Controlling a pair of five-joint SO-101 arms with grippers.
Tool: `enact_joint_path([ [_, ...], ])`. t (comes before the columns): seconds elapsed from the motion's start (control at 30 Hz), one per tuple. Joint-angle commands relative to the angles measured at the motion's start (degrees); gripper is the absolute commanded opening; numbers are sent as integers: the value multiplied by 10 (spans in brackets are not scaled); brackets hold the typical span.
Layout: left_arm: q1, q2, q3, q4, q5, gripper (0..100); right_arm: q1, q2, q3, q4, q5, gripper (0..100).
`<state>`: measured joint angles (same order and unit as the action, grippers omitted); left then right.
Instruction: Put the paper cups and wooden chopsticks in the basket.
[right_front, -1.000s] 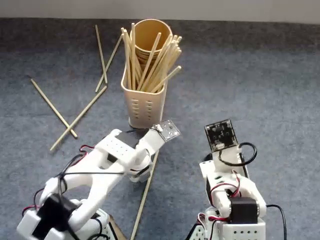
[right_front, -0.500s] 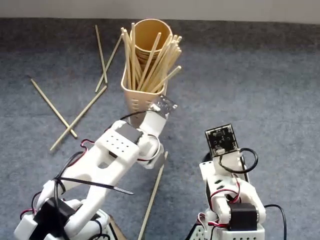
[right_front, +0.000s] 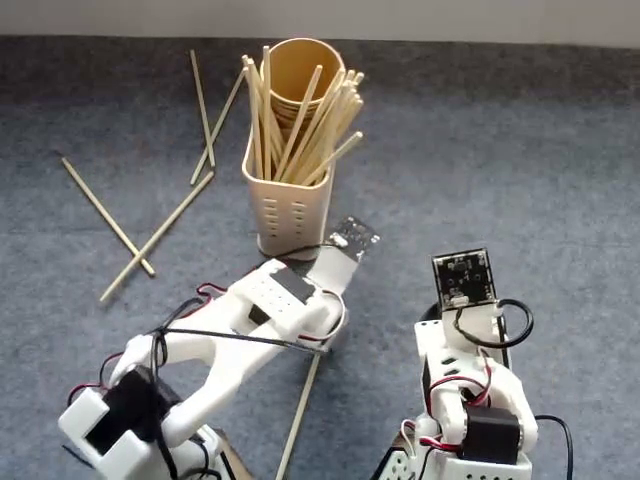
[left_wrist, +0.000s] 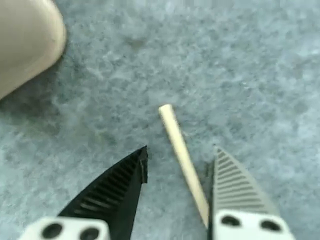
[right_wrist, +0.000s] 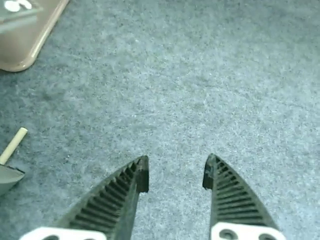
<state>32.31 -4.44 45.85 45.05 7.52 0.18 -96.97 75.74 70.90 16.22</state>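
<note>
So the basket (right_front: 290, 215) has stacked paper cups (right_front: 300, 65) and a bundle of chopsticks (right_front: 300, 130) in it, loose sticks (right_front: 160, 235) lie on the worktop (right_front: 520, 150), left claw (left_wrist: 180, 150) released astride a single chopstick (left_wrist: 172, 127), right claw (right_wrist: 177, 160) released too.

Covered in grey-blue short-pile carpet (right_front: 540, 150), faintly mottled, evenly lit, soft shadows only; darker along carpet's far edge, bounded just beyond that edge by pale wall strip (right_front: 420, 16)

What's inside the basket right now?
Nested paper cups at the far side and a bundle of wooden chopsticks leaning out the top. The walls of the basket hide its bottom and the cups' lower parts.
</note>
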Motion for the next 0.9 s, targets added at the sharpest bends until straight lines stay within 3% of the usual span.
enact_joint_path([
  [0.0, -13, 15, -13, -9, 3, 110, 7, -4, -6, -9, 7, 187],
  [0.13, -12, 14, -16, -10, 0, 4, 7, -4, -5, -9, 7, 187],
  [0.3, -18, 14, -57, 10, -19, 5, 7, -4, -5, -10, 7, 187],
  [0.7, -17, 14, -420, 302, -46, 5, 7, -4, -3, -13, 7, 187],
  [0.87, -15, 14, -578, 363, -47, 5, 6, -4, -2, -14, 7, 187],
])
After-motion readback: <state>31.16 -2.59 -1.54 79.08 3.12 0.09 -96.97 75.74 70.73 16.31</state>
